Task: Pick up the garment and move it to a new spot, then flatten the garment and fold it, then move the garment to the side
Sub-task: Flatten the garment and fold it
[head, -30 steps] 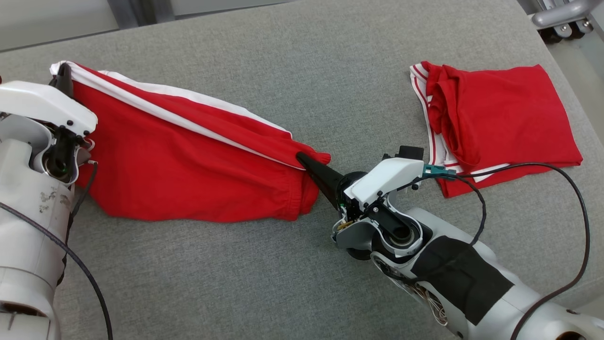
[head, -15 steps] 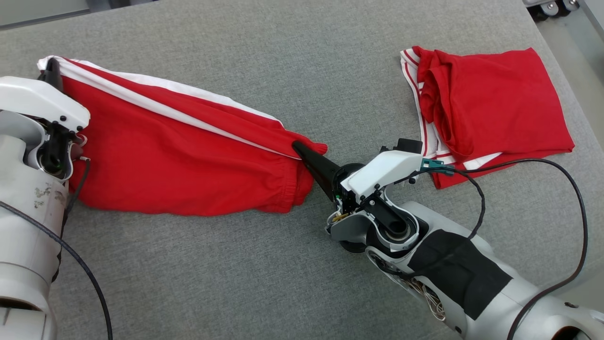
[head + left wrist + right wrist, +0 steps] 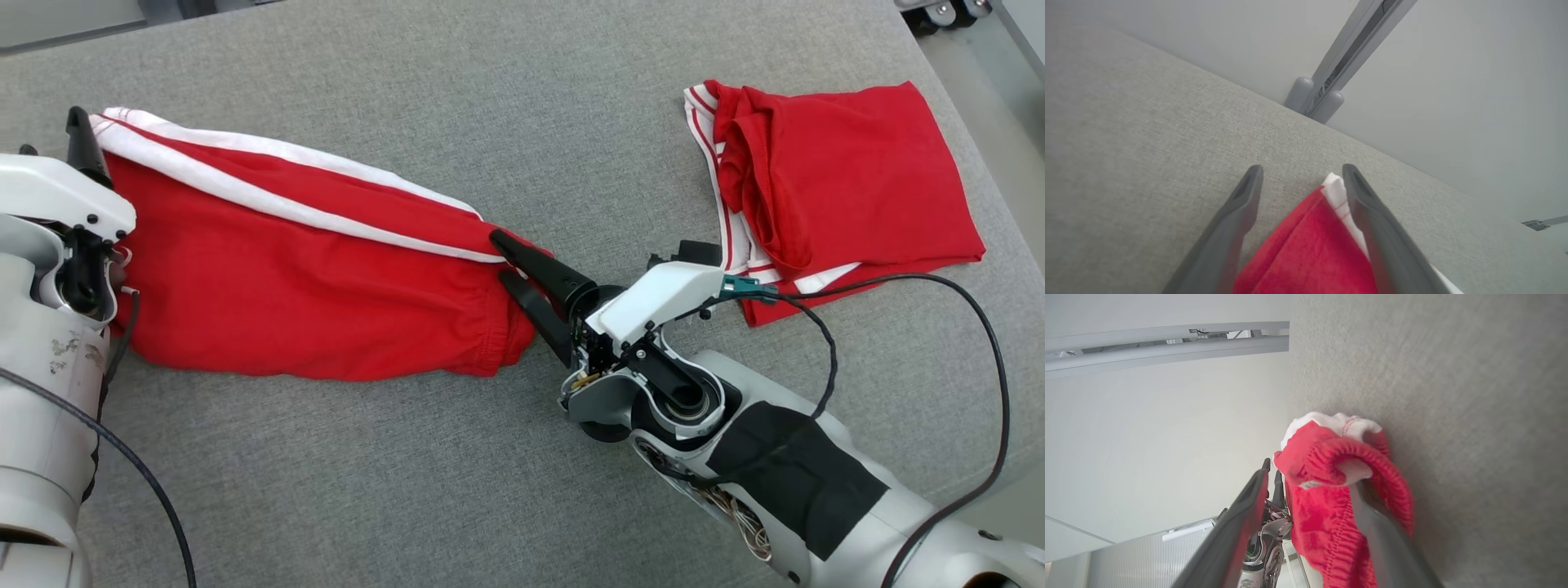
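The garment (image 3: 310, 269), red with white side stripes, lies stretched out flat across the left half of the grey padded table (image 3: 506, 122). At its far left corner, my left gripper (image 3: 51, 131) stands open. In the left wrist view that red and white corner (image 3: 1310, 249) lies loose between the spread fingers (image 3: 1367, 204) of the left gripper (image 3: 1302, 168). My right gripper (image 3: 500, 257) is open at the garment's right end by the elastic hem. In the right wrist view the bunched hem (image 3: 1323, 457) sits between the parted jaws of the right gripper (image 3: 1310, 477) and drapes over one finger (image 3: 1384, 547).
A second red garment (image 3: 841, 180) with white trim lies folded at the back right of the table. A black cable (image 3: 988, 343) loops from my right arm near the table's right edge. A grey post (image 3: 1314, 98) stands beyond the far edge.
Both grippers have opened and let go of the garment's two ends, and it now rests on the table. The head camera has shifted slightly.
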Robot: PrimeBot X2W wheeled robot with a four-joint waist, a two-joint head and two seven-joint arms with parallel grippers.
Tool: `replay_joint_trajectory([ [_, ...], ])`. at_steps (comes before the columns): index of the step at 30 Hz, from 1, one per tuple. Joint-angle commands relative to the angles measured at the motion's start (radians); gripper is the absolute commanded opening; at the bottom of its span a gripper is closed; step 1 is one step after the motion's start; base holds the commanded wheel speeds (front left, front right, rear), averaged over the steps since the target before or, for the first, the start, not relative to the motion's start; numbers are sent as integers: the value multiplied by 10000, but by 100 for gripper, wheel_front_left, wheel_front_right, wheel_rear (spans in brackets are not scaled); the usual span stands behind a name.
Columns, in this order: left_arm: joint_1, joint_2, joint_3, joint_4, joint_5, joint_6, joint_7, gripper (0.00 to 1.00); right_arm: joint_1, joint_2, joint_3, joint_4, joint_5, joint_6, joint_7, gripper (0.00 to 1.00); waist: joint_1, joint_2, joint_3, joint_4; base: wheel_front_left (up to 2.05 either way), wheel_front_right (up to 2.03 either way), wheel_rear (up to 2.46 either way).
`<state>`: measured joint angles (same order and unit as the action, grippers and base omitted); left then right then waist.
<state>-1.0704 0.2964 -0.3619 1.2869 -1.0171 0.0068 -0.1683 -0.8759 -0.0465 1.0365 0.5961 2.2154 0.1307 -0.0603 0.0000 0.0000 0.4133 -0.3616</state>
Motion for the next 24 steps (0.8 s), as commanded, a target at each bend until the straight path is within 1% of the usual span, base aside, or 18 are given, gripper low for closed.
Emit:
replay_joint_trajectory([
  [1,45,88,54,9,-94,-21,-111,100,99,-89,-99,-18,-53,1,67,100,0,0,-58,29,0,0,0],
  [4,70,41,206,10,-215,-244,-369,100,213,-90,-414,7,-19,3,61,100,0,0,-208,71,0,0,0],
  [7,142,-14,288,14,-299,-358,-572,100,309,-84,-767,101,99,1,67,100,0,0,-441,139,0,0,0],
  [15,610,-277,305,19,-260,-705,-864,100,508,-78,-1196,438,-370,3,237,100,0,0,-1411,485,0,0,0],
  [18,791,-459,305,-137,-222,-950,-930,100,556,-77,-1478,463,-1082,3,35,100,0,0,-1856,694,0,0,0],
  [21,1031,-520,472,-499,-229,-1150,-962,100,696,-264,-1423,488,-2669,3,-385,100,0,0,-2340,967,0,0,0],
  [24,1509,-581,810,-1244,27,-1262,-960,100,1015,-547,-1217,337,-4025,3,-879,100,0,0,-2827,1302,0,0,0],
])
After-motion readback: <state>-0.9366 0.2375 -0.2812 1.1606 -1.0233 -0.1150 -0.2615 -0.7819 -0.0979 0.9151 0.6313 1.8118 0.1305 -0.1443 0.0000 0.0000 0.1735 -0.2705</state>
